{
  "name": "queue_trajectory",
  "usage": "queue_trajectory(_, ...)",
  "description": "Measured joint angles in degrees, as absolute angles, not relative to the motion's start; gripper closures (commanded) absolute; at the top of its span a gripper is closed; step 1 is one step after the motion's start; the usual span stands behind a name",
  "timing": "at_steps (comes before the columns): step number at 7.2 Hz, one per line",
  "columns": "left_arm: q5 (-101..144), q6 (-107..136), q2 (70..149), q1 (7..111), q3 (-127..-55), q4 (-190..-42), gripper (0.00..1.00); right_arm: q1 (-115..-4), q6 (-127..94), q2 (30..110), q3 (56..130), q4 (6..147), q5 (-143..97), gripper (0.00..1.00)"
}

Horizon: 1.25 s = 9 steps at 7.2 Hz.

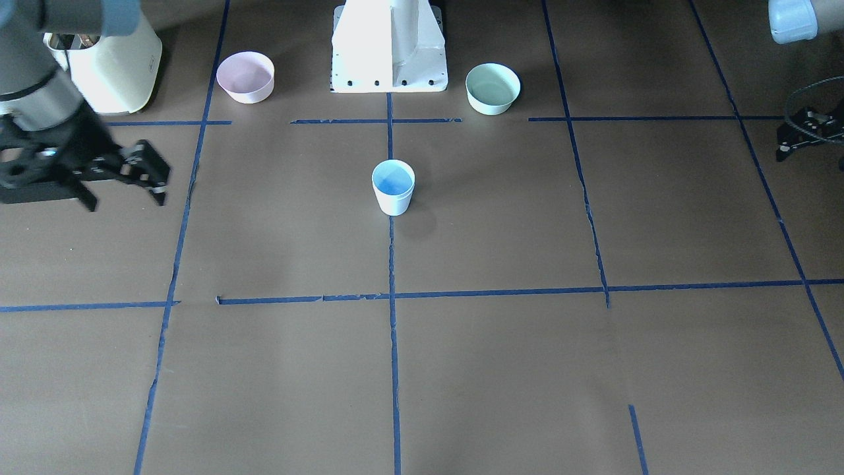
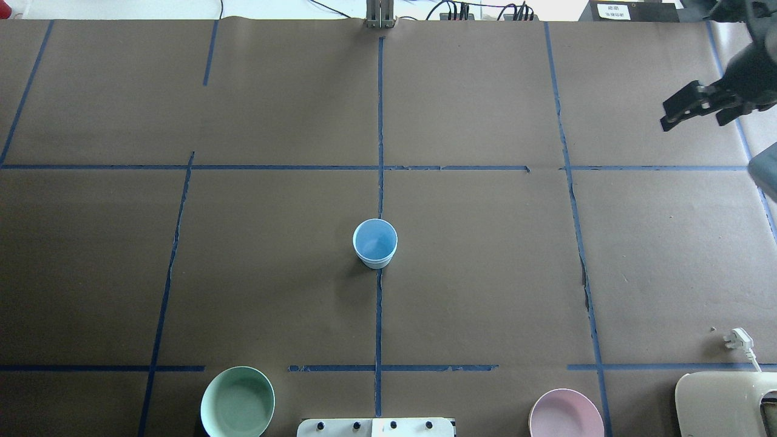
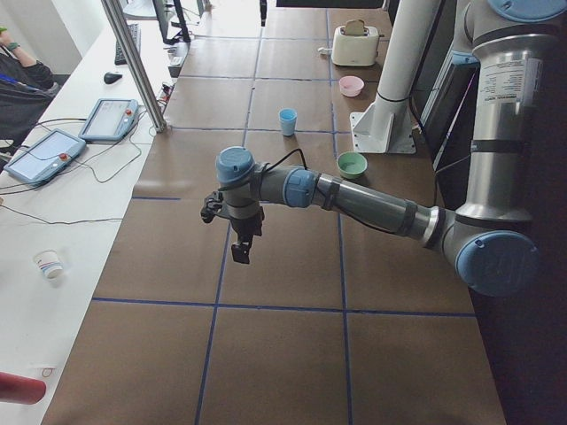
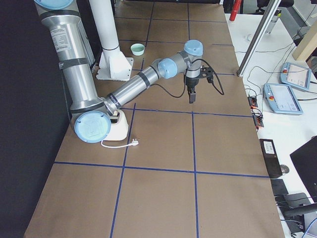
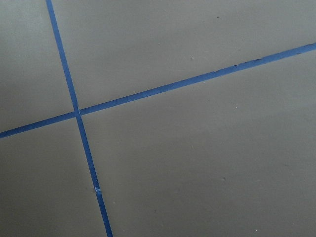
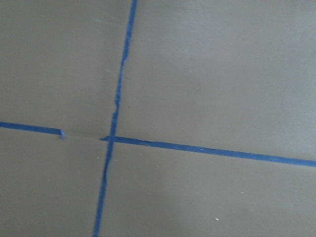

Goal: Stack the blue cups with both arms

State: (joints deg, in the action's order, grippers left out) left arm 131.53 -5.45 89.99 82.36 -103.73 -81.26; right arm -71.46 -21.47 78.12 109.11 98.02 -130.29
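Observation:
One pale-blue cup (image 1: 393,188) with a bright blue inside stands upright at the table's middle on the centre tape line. In the overhead view (image 2: 375,243) its rim looks doubled, but I cannot tell whether a second cup sits nested in it. No other blue cup shows. My right gripper (image 1: 125,194) hovers far to the cup's side, open and empty; it also shows in the overhead view (image 2: 695,121). My left gripper (image 3: 239,248) hangs over the table's other end, cropped at the front view's edge (image 1: 814,128); it is open and empty. Both wrist views show only brown paper and tape.
A pink bowl (image 1: 245,76) and a mint-green bowl (image 1: 492,88) flank the white pedestal (image 1: 389,46) near the robot's base. A cream toaster (image 1: 115,66) stands behind my right gripper, its white plug (image 2: 737,338) lying on the paper. Blue tape lines grid the brown table.

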Motion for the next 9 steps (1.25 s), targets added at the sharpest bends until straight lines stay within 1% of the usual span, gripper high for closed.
queue_trajectory(2,132.71,-12.73,90.04,88.11,-97.15,-81.25,0.0,-81.13,-3.69,82.65,101.94,98.0,-134.83,0.0)
queue_trajectory(4,133.21,-14.52,88.66,90.13,-95.07,-81.22,0.0,-88.03,7.71,85.37,93.98,97.98,-138.67,0.0)
queue_trajectory(5,133.56,-14.69,87.68,90.36,-94.8,-81.29,0.0,-90.21,9.91,85.9,91.0,97.94,-139.69,0.0)
queue_trajectory(7,133.82,-14.72,85.68,90.56,-94.59,-83.76,0.0,-92.08,10.98,86.61,88.89,97.57,-140.17,0.0)
queue_trajectory(9,133.85,-13.55,84.74,90.61,-93.98,-87.66,0.0,-94.19,11.22,88.47,88.67,95.83,-140.37,0.0)
